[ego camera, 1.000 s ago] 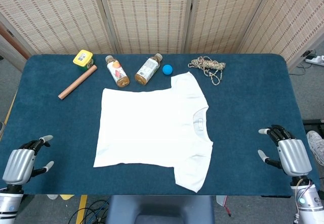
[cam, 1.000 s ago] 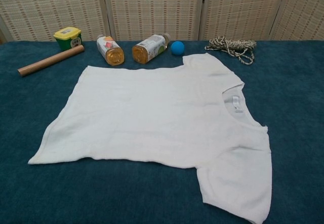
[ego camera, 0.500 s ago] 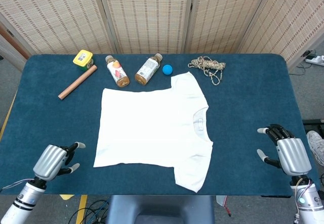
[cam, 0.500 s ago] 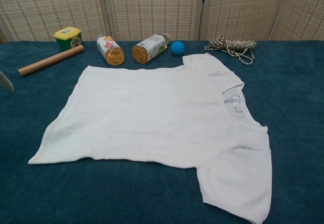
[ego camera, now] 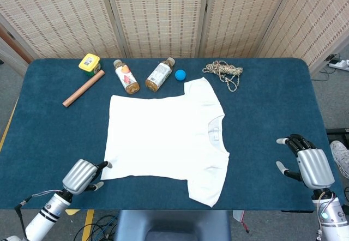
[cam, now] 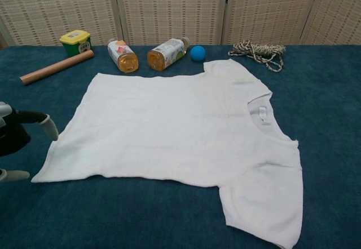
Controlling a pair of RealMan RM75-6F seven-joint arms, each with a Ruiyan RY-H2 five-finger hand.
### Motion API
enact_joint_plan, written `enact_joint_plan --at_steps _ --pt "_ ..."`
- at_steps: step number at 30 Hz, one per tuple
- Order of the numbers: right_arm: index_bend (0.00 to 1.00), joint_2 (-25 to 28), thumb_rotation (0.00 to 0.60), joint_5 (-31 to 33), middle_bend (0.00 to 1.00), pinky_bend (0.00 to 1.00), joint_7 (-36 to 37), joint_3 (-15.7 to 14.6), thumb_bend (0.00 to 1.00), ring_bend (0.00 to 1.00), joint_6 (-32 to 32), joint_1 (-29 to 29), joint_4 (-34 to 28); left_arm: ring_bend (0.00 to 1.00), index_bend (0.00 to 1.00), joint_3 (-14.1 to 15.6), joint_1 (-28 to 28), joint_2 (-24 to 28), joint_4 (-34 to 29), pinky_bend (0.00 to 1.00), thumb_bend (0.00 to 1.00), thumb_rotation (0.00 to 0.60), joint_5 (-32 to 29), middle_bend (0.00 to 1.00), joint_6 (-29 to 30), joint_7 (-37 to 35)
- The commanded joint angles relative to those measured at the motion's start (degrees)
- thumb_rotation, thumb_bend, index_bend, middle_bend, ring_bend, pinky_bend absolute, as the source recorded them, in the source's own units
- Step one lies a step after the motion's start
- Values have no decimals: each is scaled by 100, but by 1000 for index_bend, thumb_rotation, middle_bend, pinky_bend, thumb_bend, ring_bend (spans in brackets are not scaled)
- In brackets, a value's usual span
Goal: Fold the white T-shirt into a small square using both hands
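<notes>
T-shirt [ego camera: 166,140]: lay flat and unfolded mid-worktop [ego camera: 267,99], collar toward the right.
Left hand [ego camera: 82,176]: empty, fingers apart, right at the shirt's near-left hem corner.
Right hand [ego camera: 308,163]: empty, fingers spread, well apart from the shirt by the near-right edge.
Far edge: tub [ego camera: 89,63], dowel [ego camera: 83,88], bottles [ego camera: 126,77], ball [ego camera: 180,75], rope [ego camera: 223,69].

Bright even overhead light, soft shadows (barely any), sharp focus.
</notes>
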Motion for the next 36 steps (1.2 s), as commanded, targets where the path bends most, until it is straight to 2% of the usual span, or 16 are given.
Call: enact_joint_plan --at_steps 1,13,36 --pt "292 -3 600 2 322 329 5 -2 260 241 -2 -1 3 848 401 -1 -35 -178 137 961 206 600 -188 909 -146 13" --pt "293 2 600 47 322 329 3 3 260 241 34 -32 4 850 433 -29 -90 -631 617 961 206 600 -585 913 -348 53" --pt "292 32 600 94 322 329 -74 0 260 241 52 -72 -56 850 463 -66 -222 -936 1019 961 206 600 -910 913 -476 -119"
